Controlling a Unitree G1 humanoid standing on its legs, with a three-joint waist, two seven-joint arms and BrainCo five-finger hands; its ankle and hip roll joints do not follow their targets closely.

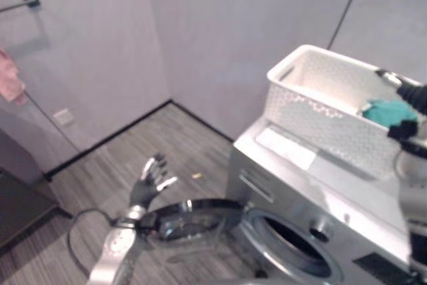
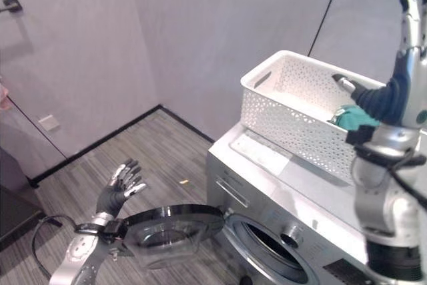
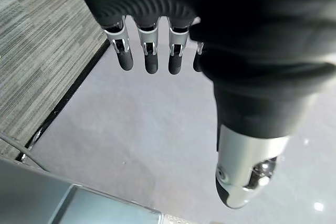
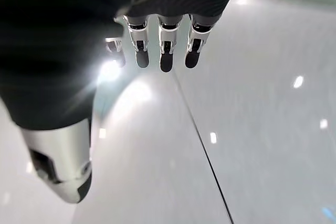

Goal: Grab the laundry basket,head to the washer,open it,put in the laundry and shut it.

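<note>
Partly hidden laundry (image 2: 352, 117) in basket (image 2: 293, 115)

The silver-grey front-loading washing machine (image 2: 293, 191) carries 1 white perforated plastic laundry basket (image 2: 293, 115) directly on its flat top, set toward the back wall. Inside the basket lies a teal cloth (image 2: 353, 118). The grey striped wood-look floor (image 2: 160, 151) bears a small yellowish scrap (image 2: 183, 181).

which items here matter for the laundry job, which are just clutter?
Job:
white laundry basket, on top of the washer
teal laundry inside the basket
washer door, swung open
left hand, right hand, both empty

Clutter:
pink towel
wall rail
small yellow scrap on the floor
</note>
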